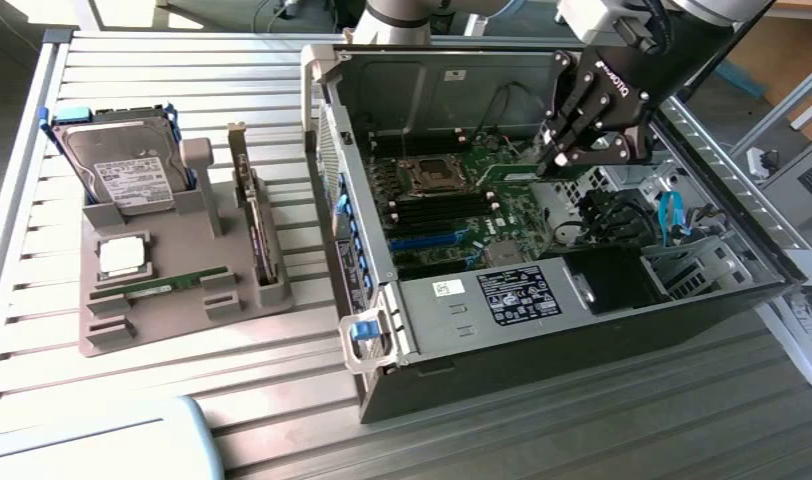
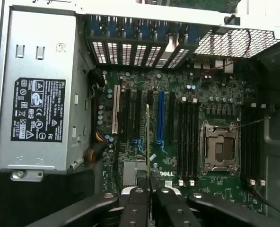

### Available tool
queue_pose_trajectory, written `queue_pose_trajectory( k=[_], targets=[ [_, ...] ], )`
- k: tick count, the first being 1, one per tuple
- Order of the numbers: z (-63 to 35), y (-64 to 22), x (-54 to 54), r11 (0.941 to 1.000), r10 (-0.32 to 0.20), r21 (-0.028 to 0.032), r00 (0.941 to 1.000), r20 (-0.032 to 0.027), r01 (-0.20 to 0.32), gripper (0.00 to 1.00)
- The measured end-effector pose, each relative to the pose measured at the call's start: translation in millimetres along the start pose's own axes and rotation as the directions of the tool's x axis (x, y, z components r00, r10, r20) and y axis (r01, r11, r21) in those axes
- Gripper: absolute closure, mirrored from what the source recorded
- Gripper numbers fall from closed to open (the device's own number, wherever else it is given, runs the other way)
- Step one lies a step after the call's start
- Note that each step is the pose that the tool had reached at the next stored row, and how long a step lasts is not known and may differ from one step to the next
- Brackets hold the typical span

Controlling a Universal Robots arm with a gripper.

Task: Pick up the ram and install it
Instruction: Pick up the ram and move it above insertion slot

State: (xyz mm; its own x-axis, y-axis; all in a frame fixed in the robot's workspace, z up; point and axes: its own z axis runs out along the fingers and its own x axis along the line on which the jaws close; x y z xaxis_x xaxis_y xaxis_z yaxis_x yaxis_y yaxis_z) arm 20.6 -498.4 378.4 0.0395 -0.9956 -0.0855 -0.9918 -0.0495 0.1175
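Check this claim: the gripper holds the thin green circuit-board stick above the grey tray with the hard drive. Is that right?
No. In the exterior view the gripper holds the thin green circuit-board stick above the open black computer case, not the grey tray.

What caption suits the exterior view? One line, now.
Claw grips a thin green circuit-board ram stick over the green motherboard inside the open black computer case.

Open computer case (image 1: 379, 330) on slatted surface (image 1: 179, 90): motherboard (image 1: 449, 222), processor socket (image 1: 429, 175), labelled power supply (image 1: 513, 295). Alongside: grey holder tray (image 1: 179, 305) with hard drive (image 1: 133, 175), processor chip (image 1: 123, 255), upright expansion card (image 1: 253, 220).
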Motion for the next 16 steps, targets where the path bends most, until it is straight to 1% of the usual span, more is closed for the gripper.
queue_pose_trajectory(
  k=[2,7,12,13,16],
  targets=[
    [0.5,-2.5,-6.5,1.0,0.0,0.0,1.0,0.0,0.0,0.87],
    [2.1,-8.1,-27.0,1.0,0.0,0.0,1.0,-0.0002,0.0,0.87],
    [3.8,-11.6,-45.6,1.0,0.0,0.0,1.0,0.0,0.0,0.87],
    [3.9,-12.2,-48.0,1.0,0.0,-0.0001,1.0,-0.0001,0.0,0.87],
    [4.0,-12.3,-48.4,1.0,0.0,0.0,1.0,0.0001,0.0,0.87]
  ],
)
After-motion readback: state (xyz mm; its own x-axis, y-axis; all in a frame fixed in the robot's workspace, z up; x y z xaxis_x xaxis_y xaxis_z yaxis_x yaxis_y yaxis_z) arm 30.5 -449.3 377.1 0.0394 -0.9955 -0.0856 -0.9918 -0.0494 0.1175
